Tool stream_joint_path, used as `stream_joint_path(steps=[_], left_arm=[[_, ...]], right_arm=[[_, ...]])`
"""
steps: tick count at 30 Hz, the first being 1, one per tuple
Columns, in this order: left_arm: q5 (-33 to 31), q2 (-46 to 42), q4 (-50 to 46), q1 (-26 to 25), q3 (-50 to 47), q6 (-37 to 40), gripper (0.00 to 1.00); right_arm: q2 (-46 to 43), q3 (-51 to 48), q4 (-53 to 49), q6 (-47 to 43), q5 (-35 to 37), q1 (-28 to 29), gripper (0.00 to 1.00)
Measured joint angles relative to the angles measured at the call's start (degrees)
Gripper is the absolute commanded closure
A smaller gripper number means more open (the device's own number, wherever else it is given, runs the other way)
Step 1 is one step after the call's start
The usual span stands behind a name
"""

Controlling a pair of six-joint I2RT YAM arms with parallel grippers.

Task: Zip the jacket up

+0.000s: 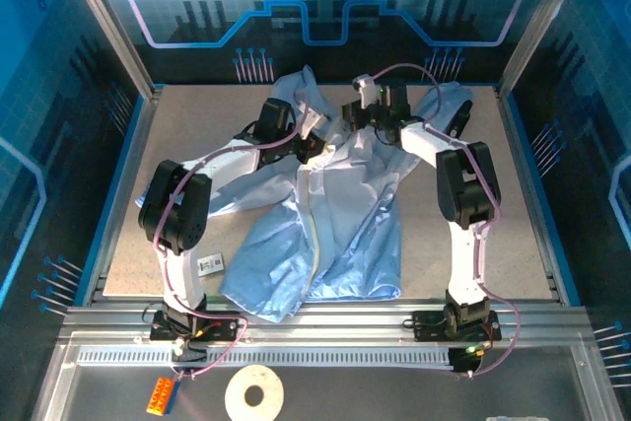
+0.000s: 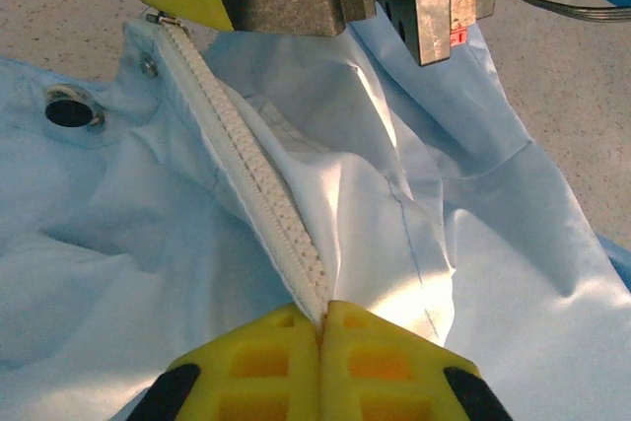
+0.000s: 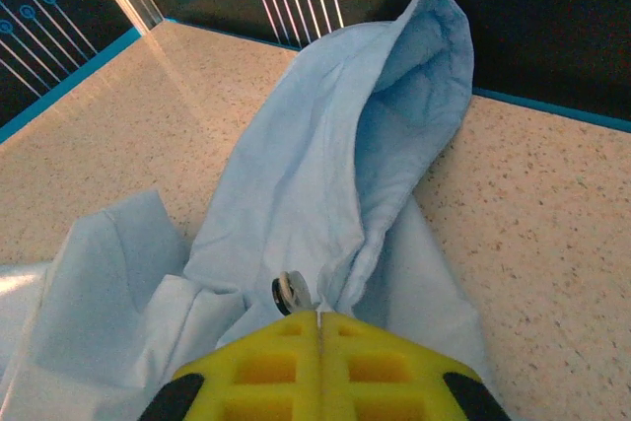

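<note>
Jacket (image 1: 335, 234) lies front-up across the table (image 1: 513, 204), hem toward the arm bases, hood (image 3: 414, 76) at the far end. Both arms reach to the collar end.

L gripper (image 2: 317, 327): fingers pressed together on the zipper strip (image 2: 251, 175), pinching it a bit below the collar. Prob. there to anchor the strip and keep it taut so the slider won't drag fabric along with it.

R gripper (image 3: 317, 320): also pressed together, nipping what looks like the zip pull (image 3: 290, 291) at the strip's top, just under the hood – the pulling hand, w/ the strip stretched straight between the two.

Teeth between the grippers look meshed, so I'd judge the zip nearly run up.
</note>
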Motion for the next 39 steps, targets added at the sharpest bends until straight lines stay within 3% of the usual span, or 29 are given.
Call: stream_joint_path(steps=[6,15,16,17,20,23,31,39], left_arm=[[-0.2,5.4,-0.1,0.4,7.9,-2.4,1.0],[-3.2,19.1,-3.8,0.9,28.7,-5.4,1.0],[-3.5,20.3,-4.5,1.2,30.6,-5.8,0.91],[-3.5,21.2,-5.1,1.4,32.2,-5.9,0.81],[-4.1,22.4,-6.8,2.2,35.5,-6.1,0.62],[-4.5,22.3,-7.1,3.2,36.3,-6.7,0.56],[-5.0,13.5,-7.3,5.6,27.2,-6.8,0.52],[-5.6,-8.1,-5.0,8.5,8.0,-6.9,0.46]], right_arm=[[3.9,8.6,-2.3,-0.4,1.0,-1.1,1.0],[13.2,26.7,-7.4,-0.1,3.4,-4.3,1.0],[14.2,28.6,-8.4,-0.1,3.8,-4.5,0.98],[15.3,30.8,-9.5,-0.1,3.9,-4.5,0.88],[18.5,37.6,-13.0,0.0,4.6,-4.7,0.56],[18.7,39.1,-14.6,-0.2,5.6,-5.0,0.45],[12.4,30.3,-15.7,0.1,5.8,-5.4,0.39],[-9.5,4.3,-12.4,0.6,6.9,-5.0,0.37]])
